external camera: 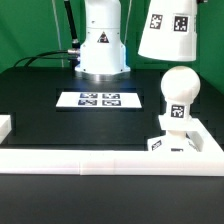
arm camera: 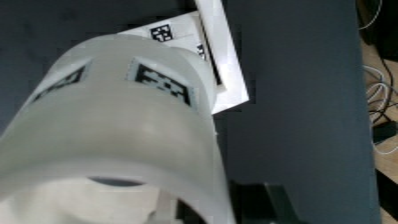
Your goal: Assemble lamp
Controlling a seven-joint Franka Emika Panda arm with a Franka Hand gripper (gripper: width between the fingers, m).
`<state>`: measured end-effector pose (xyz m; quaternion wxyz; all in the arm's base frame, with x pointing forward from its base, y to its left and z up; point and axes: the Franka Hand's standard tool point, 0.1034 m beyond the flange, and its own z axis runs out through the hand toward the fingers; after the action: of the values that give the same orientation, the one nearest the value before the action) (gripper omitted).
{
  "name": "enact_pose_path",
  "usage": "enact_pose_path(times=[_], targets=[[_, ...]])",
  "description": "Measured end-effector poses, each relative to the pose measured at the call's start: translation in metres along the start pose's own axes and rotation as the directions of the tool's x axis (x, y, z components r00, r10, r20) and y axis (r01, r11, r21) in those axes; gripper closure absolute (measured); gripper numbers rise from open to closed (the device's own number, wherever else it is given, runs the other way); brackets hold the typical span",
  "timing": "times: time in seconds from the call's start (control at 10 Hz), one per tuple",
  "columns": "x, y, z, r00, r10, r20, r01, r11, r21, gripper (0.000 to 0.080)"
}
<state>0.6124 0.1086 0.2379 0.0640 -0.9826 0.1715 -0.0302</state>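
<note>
The white truncated-cone shade hangs in the air at the exterior view's upper right, with tags on its side. It is above the ball-shaped bulb and apart from it. The bulb stands upright on the blocky square base. In the wrist view the shade fills most of the picture. My gripper is shut on the shade's wall; one dark finger shows beside it and the other is hidden. The gripper is out of frame in the exterior view.
The marker board lies flat mid-table. A white raised border runs along the table's front. The robot body stands at the back. Cables lie at the back left.
</note>
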Motion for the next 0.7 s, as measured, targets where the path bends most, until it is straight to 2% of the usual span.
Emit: enact_pose_path(times=[0.4,0.7], targets=[[-0.002,-0.007,0.032,1.0,-0.008,0.01,0.008,1.0,-0.022,0.0755],[-0.011,-0.012,0.062,0.999,-0.007,0.033,0.009,0.999,-0.046,0.0755]])
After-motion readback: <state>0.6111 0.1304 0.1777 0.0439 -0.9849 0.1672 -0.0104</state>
